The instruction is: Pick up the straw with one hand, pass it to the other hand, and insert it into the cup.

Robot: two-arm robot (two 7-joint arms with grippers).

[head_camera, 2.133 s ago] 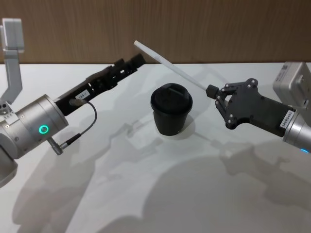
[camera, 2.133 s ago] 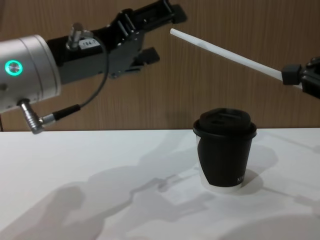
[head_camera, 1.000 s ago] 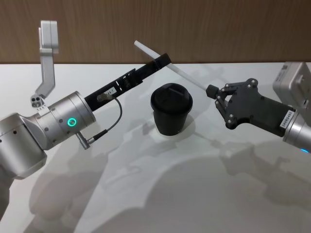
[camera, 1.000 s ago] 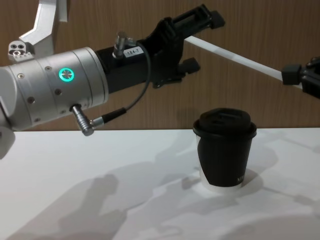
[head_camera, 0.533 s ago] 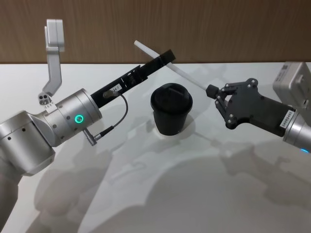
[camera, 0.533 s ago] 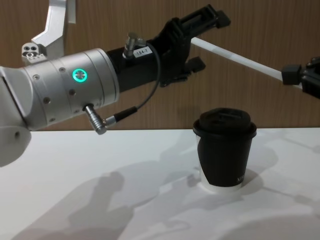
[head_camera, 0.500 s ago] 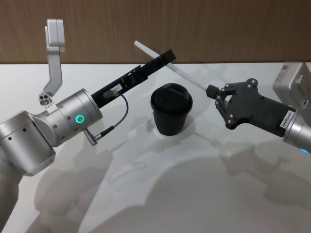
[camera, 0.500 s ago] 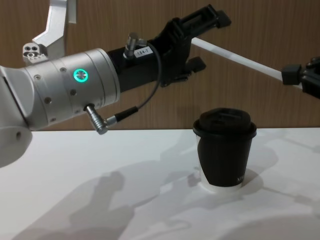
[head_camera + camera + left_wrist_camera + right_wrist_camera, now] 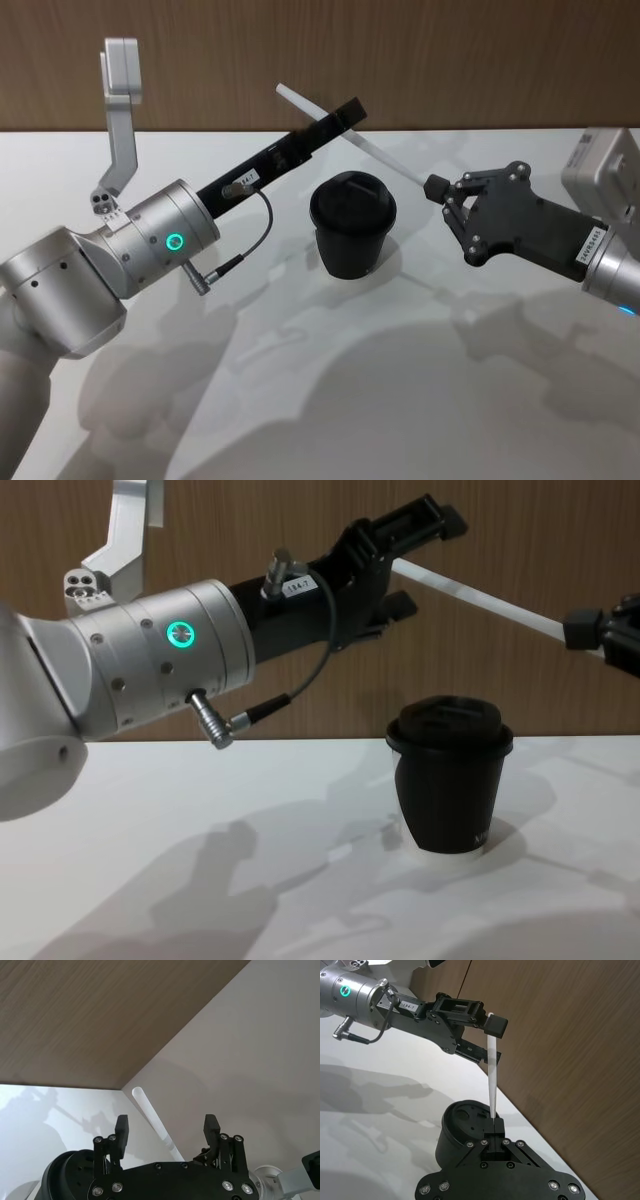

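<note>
The white straw (image 9: pixel 370 148) slants in the air above and behind the cup (image 9: pixel 352 228), a black paper cup with a domed lid standing mid-table. My right gripper (image 9: pixel 434 186) is shut on the straw's lower end, also seen in the right wrist view (image 9: pixel 493 1127). My left gripper (image 9: pixel 336 120), on its silver wrist with a green ring, reaches in from the left and stands open around the straw near its upper end. In the left wrist view the straw (image 9: pixel 152 1120) runs between the two spread fingers (image 9: pixel 121 1131) without touching them. In the chest view the left gripper (image 9: pixel 405 565) straddles the straw (image 9: pixel 480 598).
The white table (image 9: pixel 400 400) stretches wide around the cup. A brown wooden wall (image 9: pixel 450 60) stands close behind the straw and the left gripper. A thin dark cable (image 9: pixel 262 225) loops from the left wrist.
My left arm has pushed forward and to the right, bringing its open fingers from beside the straw's tip to around the straw. The right gripper, straw and cup have stayed still.
</note>
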